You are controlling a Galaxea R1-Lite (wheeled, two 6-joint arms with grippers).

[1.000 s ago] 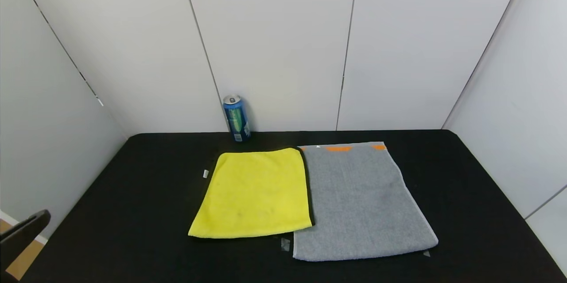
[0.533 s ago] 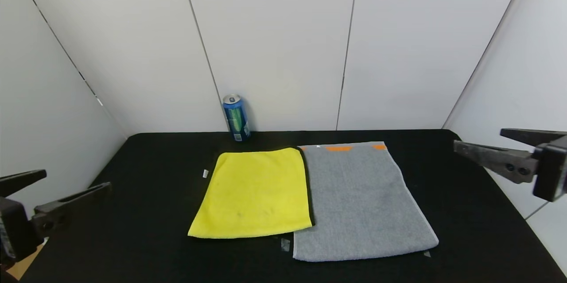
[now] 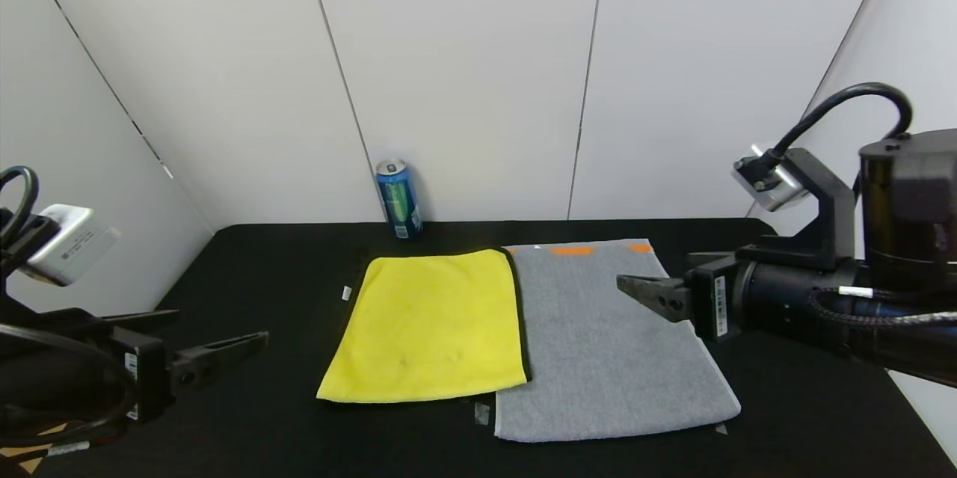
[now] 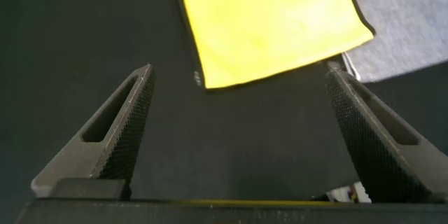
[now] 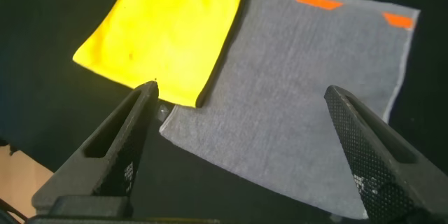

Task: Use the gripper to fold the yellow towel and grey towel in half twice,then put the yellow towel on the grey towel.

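The yellow towel point(image 3: 430, 325) lies flat on the black table. The larger grey towel point(image 3: 609, 343) lies flat to its right, orange marks at its far edge, and the yellow towel's right edge slightly overlaps it. My left gripper point(image 3: 213, 328) is open and empty, held above the table left of the yellow towel. My right gripper point(image 3: 658, 272) is open and empty, held above the grey towel's right side. The left wrist view shows the yellow towel point(image 4: 269, 21) ahead of the open gripper point(image 4: 239, 71). The right wrist view shows both the yellow towel point(image 5: 164, 35) and the grey towel point(image 5: 301, 98) below the open gripper point(image 5: 241, 91).
A blue drink can point(image 3: 399, 199) stands at the table's back edge, behind the yellow towel. White panel walls close in the back and both sides. Small tape marks sit by the yellow towel's far left corner point(image 3: 347, 293) and near the grey towel's near left corner point(image 3: 481, 412).
Both arms have come in from the sides of the view toward the towels, fingers open. The towels and the can have not moved.
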